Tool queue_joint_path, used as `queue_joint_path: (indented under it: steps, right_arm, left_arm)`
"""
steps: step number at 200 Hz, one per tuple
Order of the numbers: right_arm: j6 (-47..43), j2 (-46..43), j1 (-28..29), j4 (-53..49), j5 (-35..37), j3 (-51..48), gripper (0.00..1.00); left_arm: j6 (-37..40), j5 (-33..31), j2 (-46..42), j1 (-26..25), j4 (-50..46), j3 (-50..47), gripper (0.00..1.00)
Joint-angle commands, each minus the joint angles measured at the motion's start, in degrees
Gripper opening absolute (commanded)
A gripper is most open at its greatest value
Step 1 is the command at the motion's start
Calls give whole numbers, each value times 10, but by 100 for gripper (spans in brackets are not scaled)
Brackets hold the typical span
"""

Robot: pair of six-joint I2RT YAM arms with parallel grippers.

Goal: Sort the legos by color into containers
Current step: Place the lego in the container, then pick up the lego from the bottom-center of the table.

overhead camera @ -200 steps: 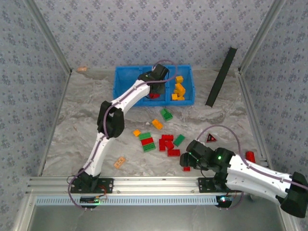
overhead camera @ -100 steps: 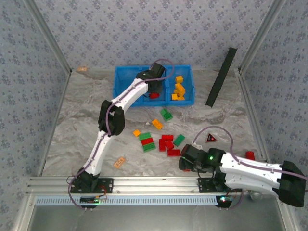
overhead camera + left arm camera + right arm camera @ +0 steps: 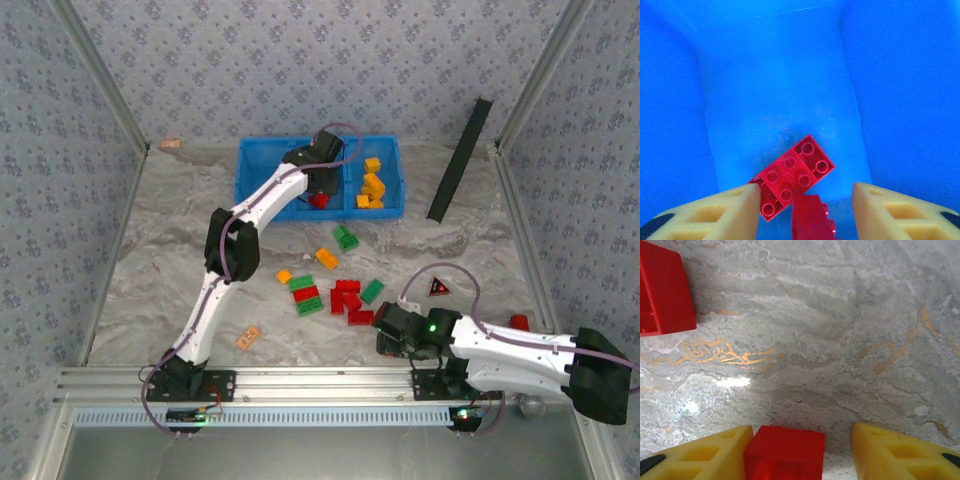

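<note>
The left claw point(image 3: 806, 192) hangs spread inside the middle compartment of the blue bin tray point(image 3: 258, 170) at the far side of the table point(image 3: 170, 250). Two red bricks point(image 3: 792, 177) lie on the compartment floor between its fingers. Orange-yellow bricks point(image 3: 372, 185) lie in the right compartment. At the near edge of the loose legos point(image 3: 347, 295) mid-table, the right claw point(image 3: 802, 440) stands spread around a red brick point(image 3: 785, 452). That brick touches one finger, with a gap to the other.
</note>
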Motion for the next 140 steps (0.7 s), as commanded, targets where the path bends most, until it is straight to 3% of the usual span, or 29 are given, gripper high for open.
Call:
queue_joint_path:
  steps: [1,51,91,114,140]
  right_arm:
    - [23,8,12,19,2,-18,52]
    - [17,19,17,6,8,-4,36]
    - [-55,25,-21,-60,19,68,29]
    - [-152,30,-92,-89,14,141,28]
    - [-290,89,-184,-93,12,258,28]
  left_arm:
    - [9,4,-16,0,-16,14,53]
    - [29,15,-38,2,-54,83,55]
    - [67,2,-134,2,-89,73,57]
    - [86,-11,-236,2,-82,-15,58]
    - [80,-43,-388,2,-36,-212,62]
